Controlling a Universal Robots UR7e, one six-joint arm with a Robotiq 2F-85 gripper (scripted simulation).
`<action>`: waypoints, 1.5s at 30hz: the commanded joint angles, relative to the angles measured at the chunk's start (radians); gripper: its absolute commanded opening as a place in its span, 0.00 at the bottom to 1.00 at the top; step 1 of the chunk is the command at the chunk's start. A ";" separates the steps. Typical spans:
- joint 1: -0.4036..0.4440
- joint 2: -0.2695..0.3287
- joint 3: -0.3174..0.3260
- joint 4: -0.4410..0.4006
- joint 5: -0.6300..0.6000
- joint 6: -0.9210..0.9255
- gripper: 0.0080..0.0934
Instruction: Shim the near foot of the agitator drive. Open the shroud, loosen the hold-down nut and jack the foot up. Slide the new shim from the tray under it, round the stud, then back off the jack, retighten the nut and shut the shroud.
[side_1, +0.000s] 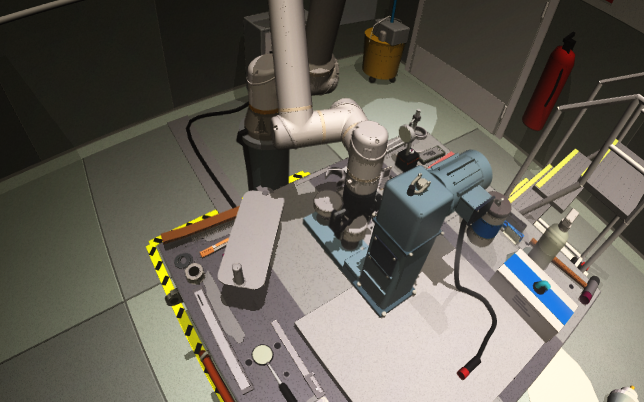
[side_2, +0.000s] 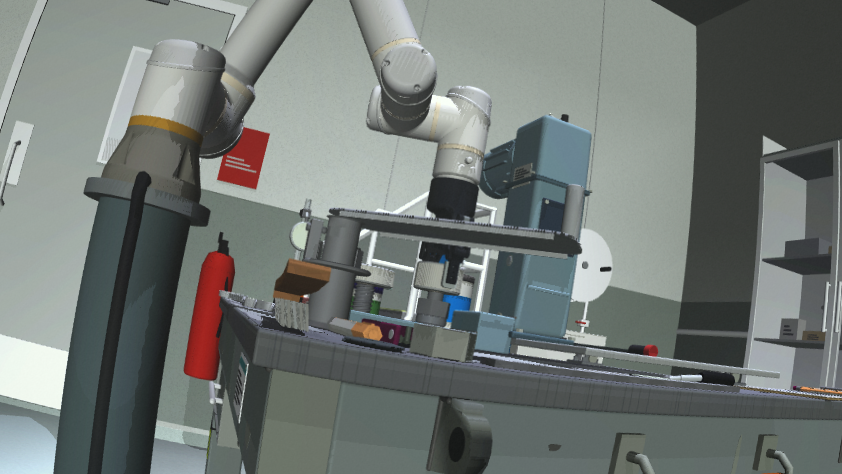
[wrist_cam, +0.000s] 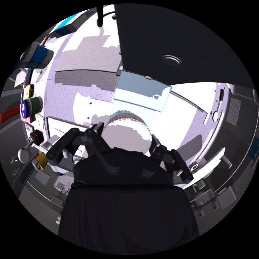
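Note:
My gripper is open and holds nothing; it reaches straight down over a knurled grey knob that stands on the blue base plate beside the agitator drive. A second knurled knob stands just behind on the same plate. The grey shroud is swung open to the left, lying flat and raised above the bench. I cannot see the foot, the stud or the shim clearly.
Behind the work stand the arm's pedestal, a dial gauge and a yellow drum. A loose nut, a washer, rulers and a mirror lie at the bench's left front. A black cable trails right.

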 joint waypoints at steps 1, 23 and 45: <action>0.000 -0.001 0.000 -0.001 0.000 0.000 0.94; 0.000 0.001 0.000 -0.003 0.000 0.000 0.71; 0.000 0.001 0.000 -0.003 0.000 0.000 0.20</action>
